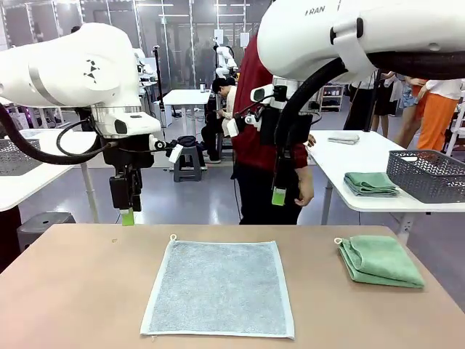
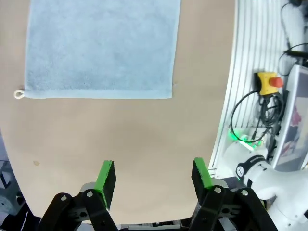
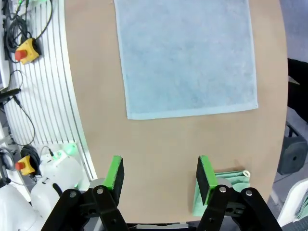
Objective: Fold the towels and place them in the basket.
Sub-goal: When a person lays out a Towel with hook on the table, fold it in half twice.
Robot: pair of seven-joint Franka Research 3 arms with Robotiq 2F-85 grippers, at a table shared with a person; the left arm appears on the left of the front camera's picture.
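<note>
Hovering above the left and right sides of the desk (image 1: pixel 73 291), the left gripper (image 2: pixel 154 175) and the right gripper (image 3: pixel 159 173) are each held with fingers spread apart and nothing between them. The light blue towel (image 1: pixel 220 287) is laid flat and unfolded at the middle of the desk, with its corner loop (image 1: pixel 173 237) at 11 o'clock in the front view. The left gripper is seen at 10 o'clock of it and the right gripper at 1 o'clock. The mint green towel (image 1: pixel 380 259) is already folded and is set at 3 o'clock of the blue one, well apart from it. The fold of the blue towel is judged not yet begun. Its thin, flat edge could be missed if the fingers are lowered too shallow, and the desk could be struck if they are lowered too deep. If only 1 corner is caught, or the 2 corners are lifted unevenly, a skewed fold would result. The cloth could also be dragged sideways into the green towel.
</note>
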